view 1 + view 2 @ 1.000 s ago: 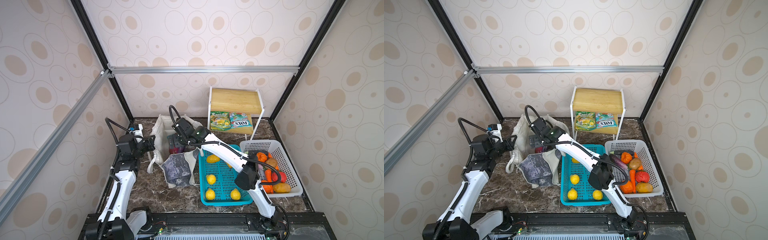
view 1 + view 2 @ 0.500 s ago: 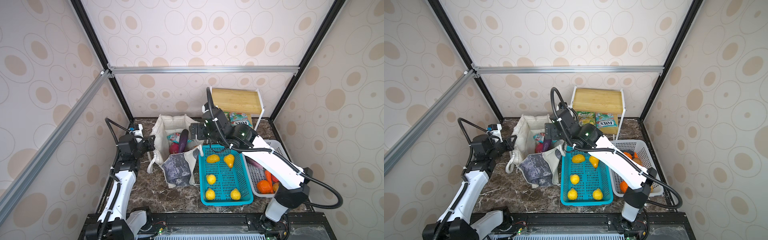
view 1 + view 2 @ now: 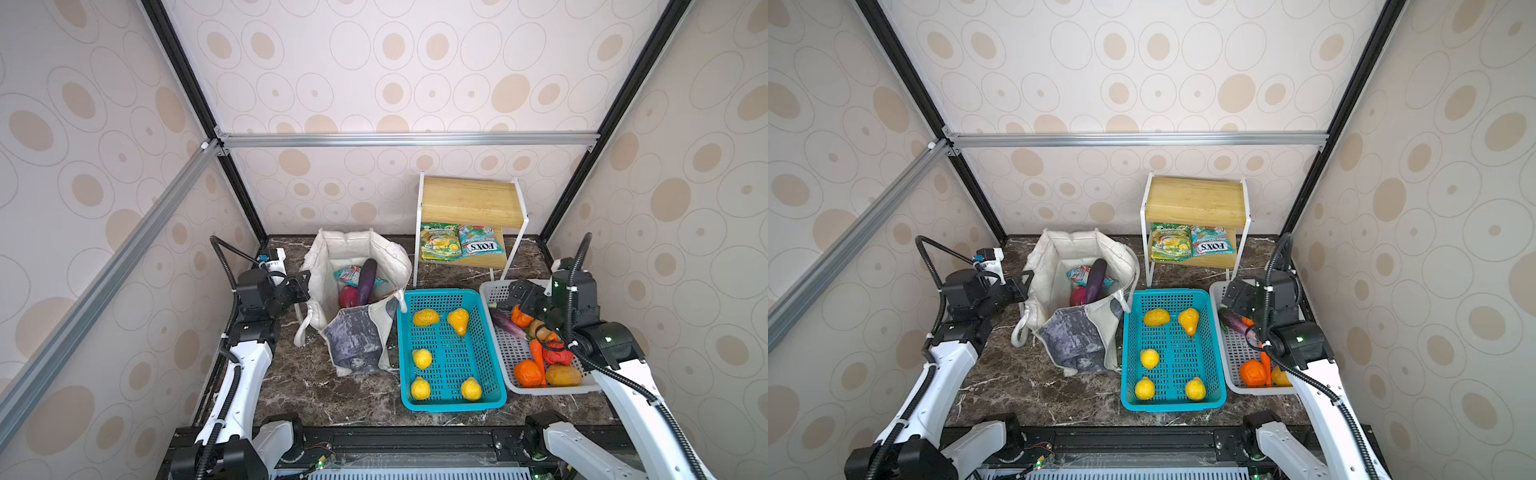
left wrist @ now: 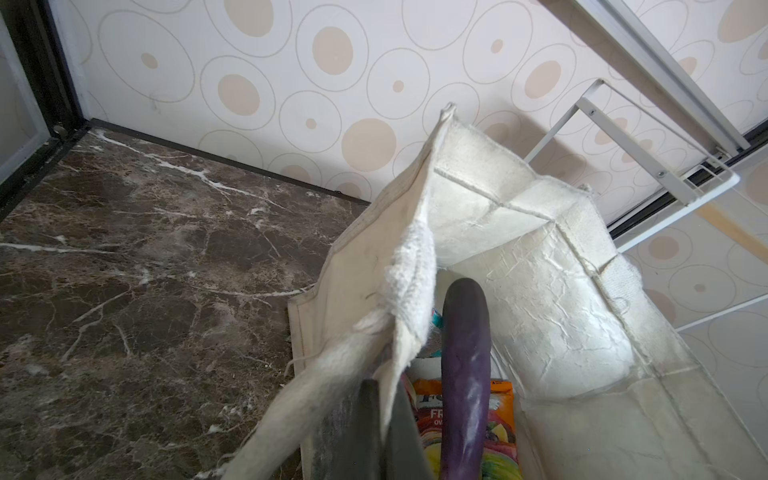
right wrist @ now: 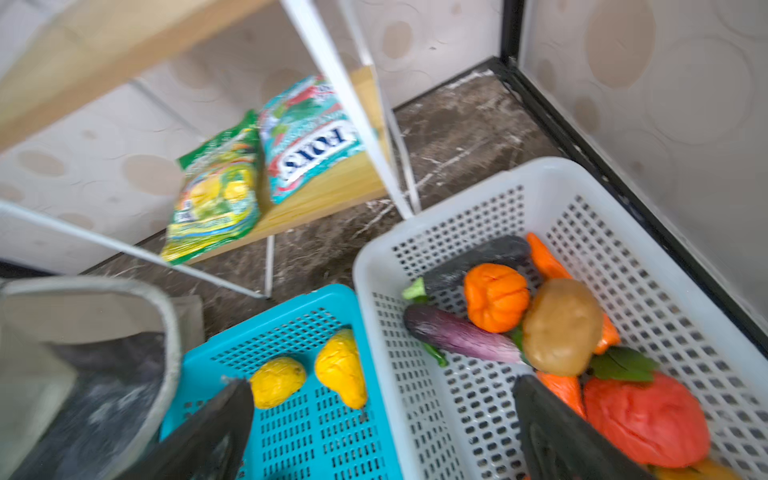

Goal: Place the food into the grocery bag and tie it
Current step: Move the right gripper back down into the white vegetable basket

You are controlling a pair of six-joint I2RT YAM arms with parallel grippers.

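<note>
Purple eggplant [image 5: 461, 338] lies in the white basket [image 5: 457, 195] just ahead of the wide-open right gripper [image 5: 382, 386], its length slanted across the jaws, while the left gripper [image 4: 384, 424] pinches the canvas tote [image 4: 561, 311] by its rim.

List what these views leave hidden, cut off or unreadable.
- Bottom of the grocery bag, both top views: the eggplant and the bag walls cover what lies beneath.
- white basket, top views: the right arm covers part of its contents.
- left gripper, left wrist view: cut off by the frame edge.
- packets, right wrist view: small print blurred.
</note>
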